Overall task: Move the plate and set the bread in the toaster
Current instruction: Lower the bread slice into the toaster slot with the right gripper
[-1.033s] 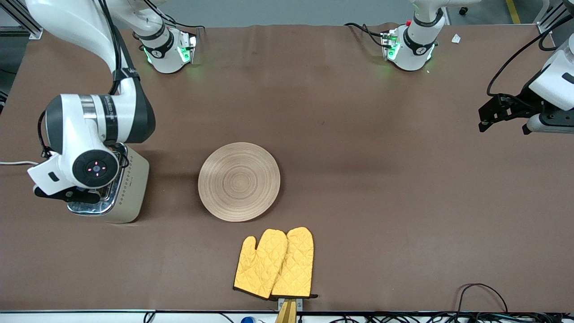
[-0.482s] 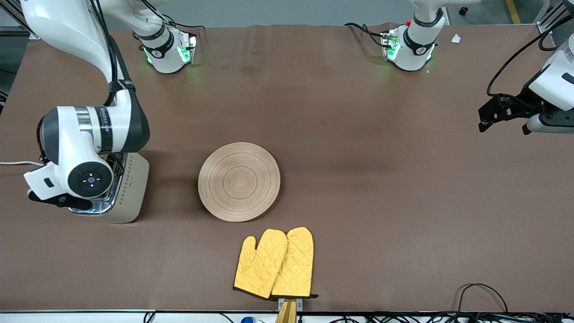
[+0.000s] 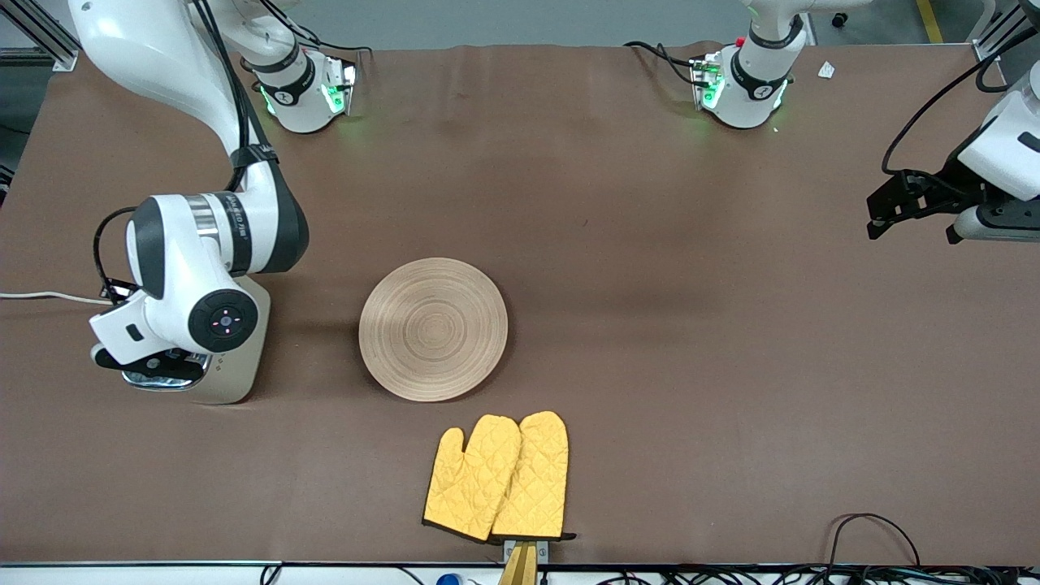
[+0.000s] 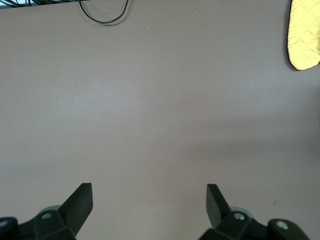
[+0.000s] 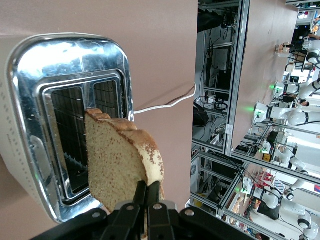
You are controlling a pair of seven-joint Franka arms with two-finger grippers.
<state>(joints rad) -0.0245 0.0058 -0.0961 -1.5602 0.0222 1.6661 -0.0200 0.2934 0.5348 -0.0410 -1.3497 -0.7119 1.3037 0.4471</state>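
My right gripper (image 5: 147, 192) is shut on the bread (image 5: 120, 160), a speckled brown slice held on edge. The slice hangs just over the two open slots in the chrome top of the toaster (image 5: 70, 55). Seen from the front, the right arm's wrist (image 3: 203, 317) covers most of the cream toaster (image 3: 231, 378), and the bread is hidden there. The round wooden plate (image 3: 433, 329) lies bare mid-table, beside the toaster toward the left arm's end. My left gripper (image 3: 912, 229) waits open over the table's left-arm end, its fingers (image 4: 80, 200) spread above bare mat.
Two yellow oven mitts (image 3: 497, 477) lie nearer the front camera than the plate; one mitt (image 4: 305, 35) also shows in the left wrist view. The toaster's white cord (image 3: 41, 296) runs off the right arm's end of the table. Black cables (image 3: 873, 536) lie along the front edge.
The right hand with the bread has shifted over the toaster, first toward the table's end, then back toward the plate side. The left arm, plate and mitts have not moved.
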